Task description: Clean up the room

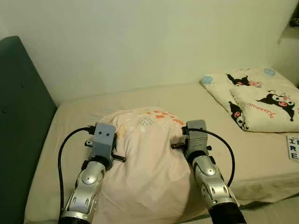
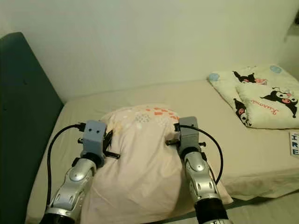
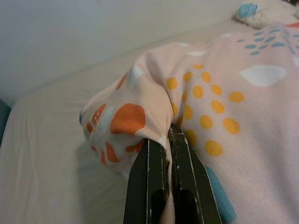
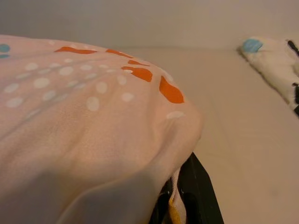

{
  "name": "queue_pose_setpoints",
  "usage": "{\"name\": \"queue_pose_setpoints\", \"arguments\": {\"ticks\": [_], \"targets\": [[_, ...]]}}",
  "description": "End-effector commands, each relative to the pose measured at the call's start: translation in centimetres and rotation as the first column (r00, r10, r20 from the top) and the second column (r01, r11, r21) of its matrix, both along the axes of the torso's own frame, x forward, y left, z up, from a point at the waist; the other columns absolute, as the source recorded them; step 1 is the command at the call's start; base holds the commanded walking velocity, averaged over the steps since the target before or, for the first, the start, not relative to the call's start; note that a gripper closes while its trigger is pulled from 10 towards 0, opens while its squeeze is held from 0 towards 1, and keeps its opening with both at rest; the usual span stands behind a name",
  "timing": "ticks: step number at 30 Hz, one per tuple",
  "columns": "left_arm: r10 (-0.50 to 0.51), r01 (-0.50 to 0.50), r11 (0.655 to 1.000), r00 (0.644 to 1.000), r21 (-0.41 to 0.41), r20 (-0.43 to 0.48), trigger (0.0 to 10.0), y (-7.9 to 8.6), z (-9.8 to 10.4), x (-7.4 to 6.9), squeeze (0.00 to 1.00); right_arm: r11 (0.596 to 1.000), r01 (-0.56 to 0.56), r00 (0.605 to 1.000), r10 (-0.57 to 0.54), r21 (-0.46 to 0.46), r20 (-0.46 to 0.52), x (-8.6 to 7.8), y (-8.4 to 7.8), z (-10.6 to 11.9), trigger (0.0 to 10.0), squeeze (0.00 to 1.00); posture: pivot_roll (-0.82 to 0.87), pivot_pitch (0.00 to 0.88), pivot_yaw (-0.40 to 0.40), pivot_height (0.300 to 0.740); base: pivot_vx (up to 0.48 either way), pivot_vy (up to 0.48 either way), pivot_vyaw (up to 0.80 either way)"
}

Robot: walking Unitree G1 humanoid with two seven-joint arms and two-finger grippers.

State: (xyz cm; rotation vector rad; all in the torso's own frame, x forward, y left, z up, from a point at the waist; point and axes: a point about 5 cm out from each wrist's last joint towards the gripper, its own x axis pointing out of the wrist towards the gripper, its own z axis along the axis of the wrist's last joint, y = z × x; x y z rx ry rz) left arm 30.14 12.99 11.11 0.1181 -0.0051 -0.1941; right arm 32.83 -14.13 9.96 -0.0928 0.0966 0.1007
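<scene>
While both arms reach out over the bed [image 1: 261, 163], a pale pink pillow [image 1: 149, 163] with orange and white spots hangs between them, and it serves as the landmark for everything else. It is held up above the near part of the mattress, its near end reaching the bed's front edge.

Left of the pillow, well apart from it, stands the dark green headboard [image 1: 18, 121], running along that side of the bed. At the pillow's left side is the left pincer [image 3: 169, 140]; the left wrist view shows its two black fingers together, clamped on a bunched corner of the pillow's cover. At the pillow's right side is the right pincer [image 4: 180, 184], its fingers likewise pinching a fold of the pink cloth at that corner. Right of the pillow and farther back, well apart, a folded white quilt [image 1: 261, 98] printed with black cartoon figures rests on the mattress. Near the quilt, toward the bed's front edge, lies a white card with dark lettering [image 1: 293, 147].

As a judgement, the pillow looks light, plump and very soft: it will sag and fold rather than keep its shape, and the loose cover may slide over the filling. Holding only cloth at two corners seems workable for so light a thing, provided both grips stay level so it does not swing or slip free. A fuller bite, taking some filling with the cover, would likely hold more securely.
</scene>
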Motion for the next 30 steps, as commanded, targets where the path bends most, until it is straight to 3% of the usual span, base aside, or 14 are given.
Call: {"name": "queue_pose_setpoints", "arguments": {"ticks": [1,25,30], "targets": [[-0.036,0.036,0.999,0.998,0.008,0.044,10.0,-0.39,0.89,0.15,0.00,0.999,-0.040,0.999,0.039,0.019,0.027,0.01,1.19,0.31,10.0,0.00,-0.06,0.062,0.030,0.739,0.000,0.472,0.00],[-0.056,0.055,0.998,0.997,0.012,0.044,10.0,-0.59,0.94,0.26,0.00,0.999,-0.034,0.999,0.033,0.024,0.025,-0.08,1.19,0.14,10.0,0.00,-0.06,0.057,0.042,0.739,0.000,0.469,0.00],[-0.062,0.060,0.997,0.997,0.041,0.043,10.0,-0.56,1.00,0.25,0.00,0.999,-0.031,0.999,0.031,0.025,0.023,-0.13,1.19,0.09,10.0,0.00,-0.06,0.057,0.042,0.739,0.000,-0.135,0.00]]}}
